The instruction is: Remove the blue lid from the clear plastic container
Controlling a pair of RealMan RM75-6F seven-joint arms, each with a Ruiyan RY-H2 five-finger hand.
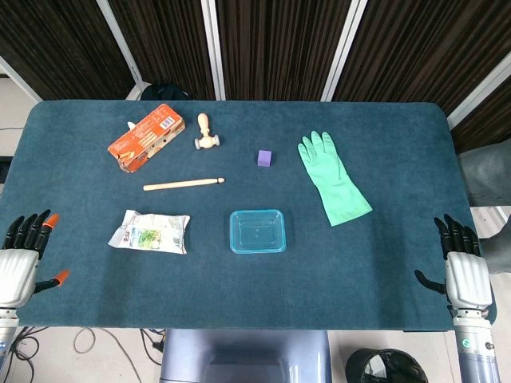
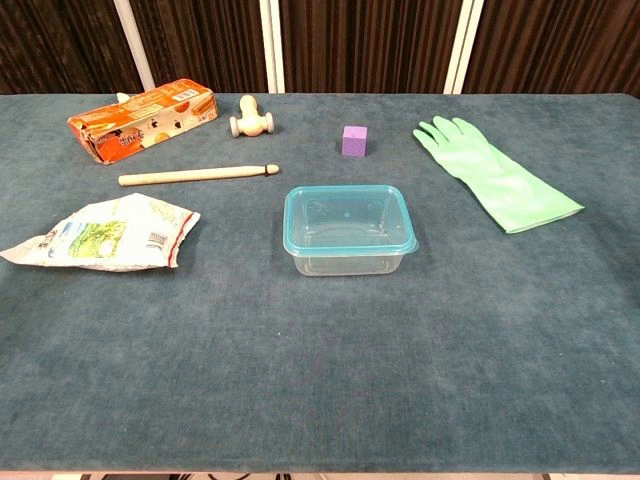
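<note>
A clear plastic container (image 1: pixel 257 238) (image 2: pixel 348 258) stands near the middle of the table, and its translucent blue lid (image 1: pixel 257 230) (image 2: pixel 348 221) sits flat on top of it. My left hand (image 1: pixel 22 255) hovers at the table's left front edge, fingers spread, holding nothing. At the right front edge my right hand (image 1: pixel 461 267) is likewise spread and empty. Both hands are far from the container. Neither hand appears in the chest view.
Behind the container lie a purple cube (image 1: pixel 265 158), a green rubber glove (image 1: pixel 334 177), a wooden stick (image 1: pixel 184 184), a small wooden mallet (image 1: pixel 205 134) and an orange carton (image 1: pixel 144 136). A crumpled snack bag (image 1: pixel 150 232) lies to the container's left.
</note>
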